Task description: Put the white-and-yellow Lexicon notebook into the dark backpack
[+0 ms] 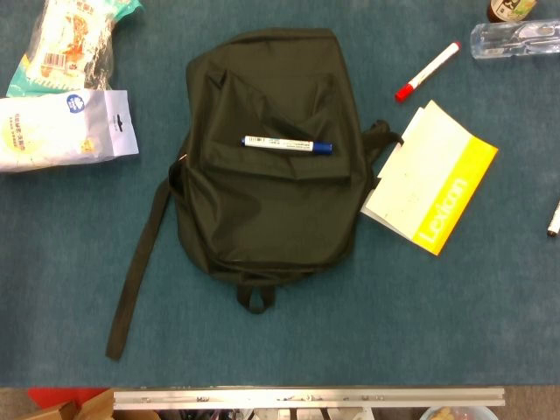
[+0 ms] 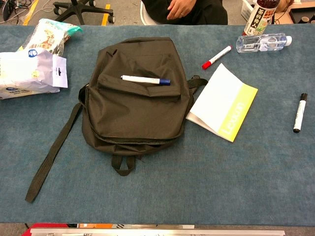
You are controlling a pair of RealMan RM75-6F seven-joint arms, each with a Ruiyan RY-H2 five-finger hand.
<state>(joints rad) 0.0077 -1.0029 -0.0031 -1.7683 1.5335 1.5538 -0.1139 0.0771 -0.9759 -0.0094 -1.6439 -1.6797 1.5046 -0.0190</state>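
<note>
The dark backpack [image 1: 267, 162] [image 2: 135, 96] lies flat in the middle of the blue table, its top handle toward me and a long strap [image 1: 138, 267] trailing to the left. A blue-capped marker [image 1: 287, 144] [image 2: 145, 79] rests on its front pocket. The white-and-yellow Lexicon notebook [image 1: 429, 178] [image 2: 223, 102] lies closed just right of the backpack, its left corner over a backpack strap. Neither of my hands shows in either view.
White and printed snack bags [image 1: 63, 129] [image 2: 32, 71] sit at the far left. A red-capped marker [image 1: 427, 71] [image 2: 216, 57], a clear plastic bottle [image 2: 263, 43] and a dark drink bottle [image 2: 261, 17] lie at the back right. A black marker [image 2: 299, 112] is at the right edge.
</note>
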